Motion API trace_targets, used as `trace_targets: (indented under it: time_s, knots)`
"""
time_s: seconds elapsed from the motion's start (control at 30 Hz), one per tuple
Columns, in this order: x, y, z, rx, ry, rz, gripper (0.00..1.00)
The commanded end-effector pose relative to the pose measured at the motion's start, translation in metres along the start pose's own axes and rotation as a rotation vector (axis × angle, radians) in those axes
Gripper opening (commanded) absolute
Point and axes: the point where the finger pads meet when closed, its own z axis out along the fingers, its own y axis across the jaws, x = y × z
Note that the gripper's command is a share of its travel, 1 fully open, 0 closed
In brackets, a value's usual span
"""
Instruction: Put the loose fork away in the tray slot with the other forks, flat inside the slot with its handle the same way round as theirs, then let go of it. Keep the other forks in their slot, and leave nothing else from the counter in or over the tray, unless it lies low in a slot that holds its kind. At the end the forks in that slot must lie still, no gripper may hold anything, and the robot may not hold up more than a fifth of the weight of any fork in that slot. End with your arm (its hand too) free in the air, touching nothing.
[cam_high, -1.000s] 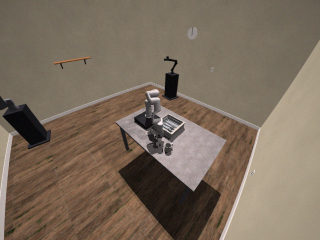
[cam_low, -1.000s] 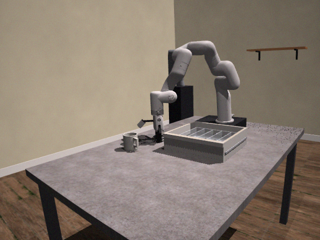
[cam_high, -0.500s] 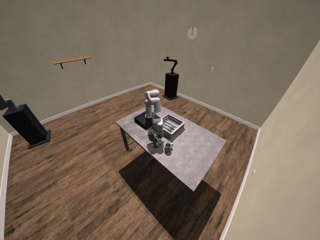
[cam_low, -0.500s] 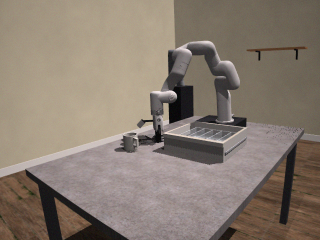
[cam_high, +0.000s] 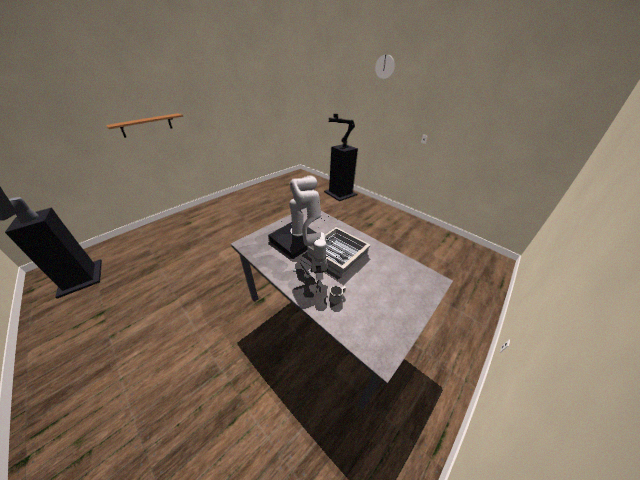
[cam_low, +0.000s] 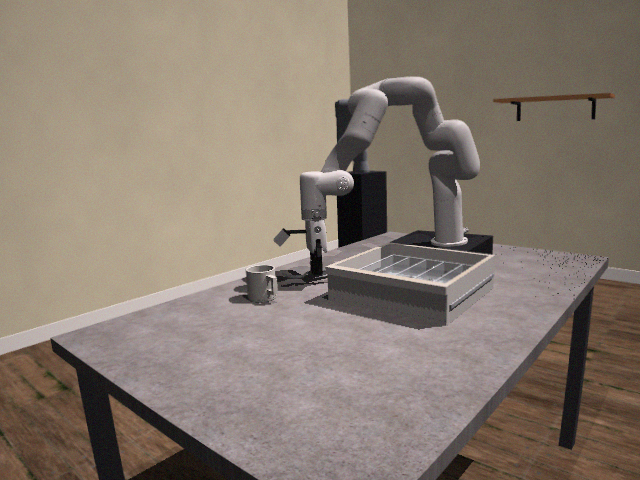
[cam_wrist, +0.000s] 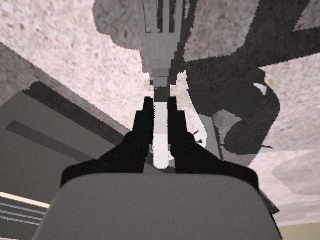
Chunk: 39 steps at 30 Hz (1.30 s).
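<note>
The loose fork (cam_wrist: 161, 60) lies under my wrist in the wrist view, with its tines toward the top and its pale handle toward the bottom. My gripper (cam_high: 318, 287) (cam_low: 316, 272) (cam_wrist: 160, 108) points down at the table top, between the mug and the tray, and is shut on the fork's handle close behind its head. Both black fingers stand right against the handle sides. The tray (cam_high: 356, 259) (cam_low: 387, 299) (cam_wrist: 30, 201) has several slots with cutlery in them. Which slot holds the other forks is too small to tell.
A grey mug (cam_high: 336, 295) (cam_low: 260, 285) stands upright close to my gripper, on the side away from the arm's base. The tray's raised walls stand at the other side. The table edge (cam_low: 155, 412) runs along the front in the exterior view.
</note>
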Motion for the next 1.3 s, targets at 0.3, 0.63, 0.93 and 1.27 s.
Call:
trace_targets:
  time_s: [0.3,0.63,0.93,1.27]
  knots:
    - [0.001,0.0,-0.075,0.0,0.003,0.0,0.05]
    - [0.0,0.0,-0.114,0.0,0.003,0.0,0.05]
    - [0.0,0.0,-0.14,0.0,0.003,0.0,0.05]
    - [0.0,0.0,-0.146,0.0,0.003,0.0,0.05]
